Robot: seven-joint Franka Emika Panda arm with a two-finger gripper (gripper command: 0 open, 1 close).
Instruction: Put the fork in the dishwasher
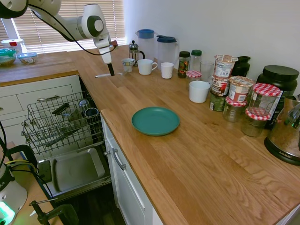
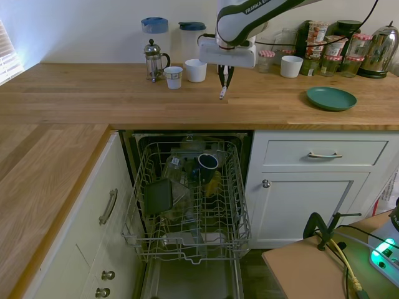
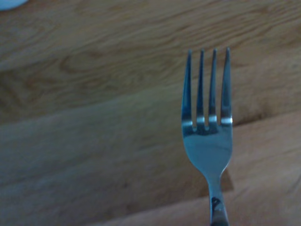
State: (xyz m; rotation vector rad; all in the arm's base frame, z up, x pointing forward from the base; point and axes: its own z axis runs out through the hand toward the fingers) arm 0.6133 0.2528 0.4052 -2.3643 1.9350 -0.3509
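Below the long oiled-wood counter [image 1: 197,154] the built-in dishwasher [image 2: 187,205] stands open, its grey wire rack pulled out and half filled with dishes, while my black two-finger claw [image 1: 110,71] hangs above the counter's back part with its fingers pinched shut on the small slim silver metal fork [image 1: 104,75]. I judge the fork light, stiff and slick, so a hold near the handle's middle, as I have it, should keep it from swivelling. It is plain polished steel with four short tines and sticks out sideways, clear of the wood.
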